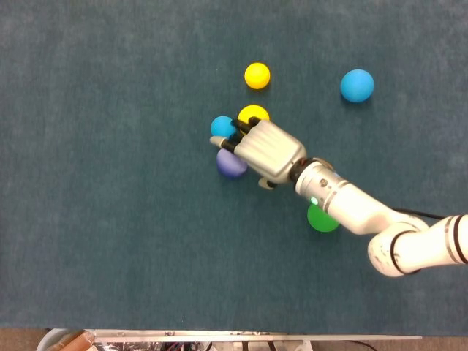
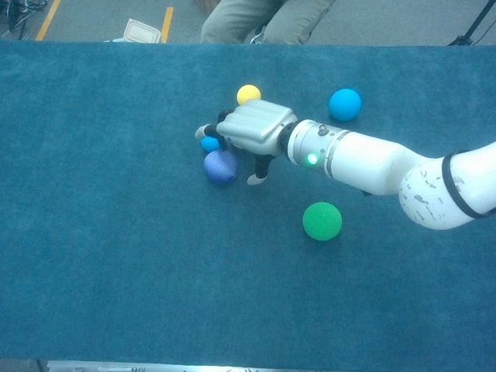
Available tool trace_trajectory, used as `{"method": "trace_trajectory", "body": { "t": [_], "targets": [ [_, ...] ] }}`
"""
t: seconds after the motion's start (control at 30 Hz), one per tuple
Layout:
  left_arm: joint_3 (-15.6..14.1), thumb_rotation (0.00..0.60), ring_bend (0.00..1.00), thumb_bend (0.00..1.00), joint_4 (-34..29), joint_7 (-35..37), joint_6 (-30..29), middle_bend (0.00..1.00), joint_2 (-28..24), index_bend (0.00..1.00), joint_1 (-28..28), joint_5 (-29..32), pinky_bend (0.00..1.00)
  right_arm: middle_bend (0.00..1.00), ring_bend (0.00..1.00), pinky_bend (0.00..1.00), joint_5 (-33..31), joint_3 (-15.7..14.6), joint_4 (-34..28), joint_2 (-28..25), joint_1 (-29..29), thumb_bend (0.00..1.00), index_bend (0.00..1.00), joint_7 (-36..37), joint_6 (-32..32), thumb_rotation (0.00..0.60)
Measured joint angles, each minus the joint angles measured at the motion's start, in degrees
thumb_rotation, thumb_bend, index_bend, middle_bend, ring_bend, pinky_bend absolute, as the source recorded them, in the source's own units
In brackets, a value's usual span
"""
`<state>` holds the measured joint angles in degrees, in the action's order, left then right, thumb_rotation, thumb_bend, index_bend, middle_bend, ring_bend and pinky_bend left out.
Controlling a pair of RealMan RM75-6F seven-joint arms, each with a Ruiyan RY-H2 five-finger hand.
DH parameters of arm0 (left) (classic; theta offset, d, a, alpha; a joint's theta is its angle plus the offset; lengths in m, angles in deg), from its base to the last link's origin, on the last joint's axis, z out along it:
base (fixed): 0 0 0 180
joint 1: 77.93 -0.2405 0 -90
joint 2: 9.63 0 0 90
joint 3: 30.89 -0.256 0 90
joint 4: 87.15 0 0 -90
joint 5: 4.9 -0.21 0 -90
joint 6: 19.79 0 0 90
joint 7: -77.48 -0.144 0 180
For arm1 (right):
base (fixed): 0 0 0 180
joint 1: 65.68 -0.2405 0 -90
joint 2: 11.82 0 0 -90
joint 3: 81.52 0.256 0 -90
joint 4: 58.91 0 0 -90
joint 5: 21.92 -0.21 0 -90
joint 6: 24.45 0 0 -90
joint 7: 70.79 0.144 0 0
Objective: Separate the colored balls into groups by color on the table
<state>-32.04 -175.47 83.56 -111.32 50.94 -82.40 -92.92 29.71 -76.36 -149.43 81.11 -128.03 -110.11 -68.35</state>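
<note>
My right hand (image 1: 265, 148) hovers palm down over a cluster of three balls, with nothing gripped. Its fingertips (image 1: 232, 136) reach the small cyan ball (image 1: 221, 126), while the purple ball (image 1: 231, 164) lies just under the fingers by the thumb. A yellow ball (image 1: 254, 112) peeks out beyond the knuckles; the hand (image 2: 252, 128) hides it in the chest view. There the cyan ball (image 2: 208, 144) and purple ball (image 2: 220, 166) show left of the hand. Apart lie another yellow ball (image 1: 257, 75), a larger blue ball (image 1: 357, 85) and a green ball (image 1: 320, 221), half under the forearm. No left hand shows.
The teal cloth table (image 1: 110, 219) stretches wide to the left and front. In the chest view a seated person's legs (image 2: 263, 19) and a white box (image 2: 142, 30) on the floor lie past the table's far edge.
</note>
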Motion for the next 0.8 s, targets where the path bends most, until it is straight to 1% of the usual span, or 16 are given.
{"method": "trace_trajectory", "body": {
  "t": [0.1,0.3,0.53,0.8],
  "targets": [
    [0.0,0.6,0.25,0.32,-0.1,0.1,-0.2,0.25,-0.1,0.21,0.0,-0.4,0.19,0.35,0.12,0.25,1.0,0.4,-1.9,0.1,-0.2,0.13,0.12,1.3,0.0,0.6],
    [-0.1,0.6,0.25,0.32,-0.3,-0.4,0.4,0.25,-0.9,0.21,0.5,-0.7,0.19,0.35,0.12,0.25,6.0,0.9,-5.8,-1.1,0.6,0.13,0.12,5.5,-1.0,0.6],
    [-0.2,0.6,0.25,0.32,-0.7,-0.6,2.3,0.25,-1.4,0.21,1.8,-1.5,0.19,0.35,0.12,0.25,8.6,-0.4,-8.7,-4.8,2.3,0.13,0.12,6.0,-3.7,0.6],
    [-0.4,0.6,0.25,0.32,-1.2,0.6,6.4,0.24,-2.9,0.21,5.1,-3.3,0.19,0.35,0.12,0.25,9.8,-0.1,-12.0,-10.9,4.6,0.13,0.12,6.7,-7.6,0.6]
  ]
}}
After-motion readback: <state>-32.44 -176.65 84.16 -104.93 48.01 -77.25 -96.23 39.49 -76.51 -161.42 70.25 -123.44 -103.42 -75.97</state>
